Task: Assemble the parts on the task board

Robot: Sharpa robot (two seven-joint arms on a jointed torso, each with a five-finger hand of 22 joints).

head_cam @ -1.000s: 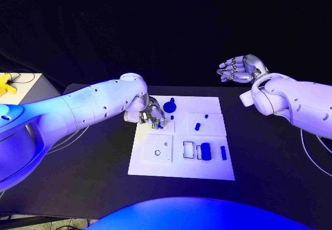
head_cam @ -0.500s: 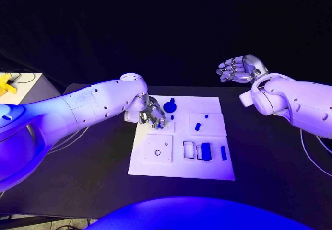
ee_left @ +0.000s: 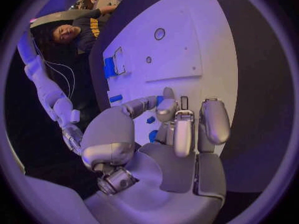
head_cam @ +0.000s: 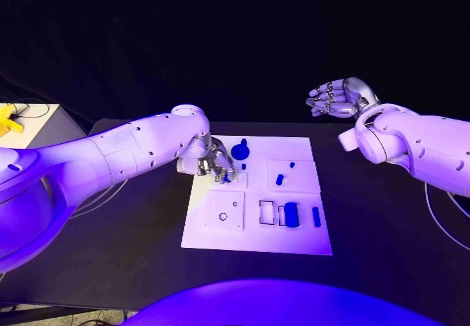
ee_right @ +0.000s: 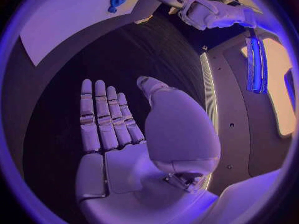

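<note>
The left hand [head_cam: 214, 165] reaches over the board's [head_cam: 257, 234] far left part, fingers curled down onto a small blue part [head_cam: 224, 178]; whether they grasp it I cannot tell. The right hand [head_cam: 336, 97] hangs beyond the table's far edge, well away from the board, holding nothing, fingers close together. More blue parts [head_cam: 290, 213] sit on the board. No readable writing

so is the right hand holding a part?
No, the right hand is flat and open beyond the black table's far edge, its fingers empty.
</note>
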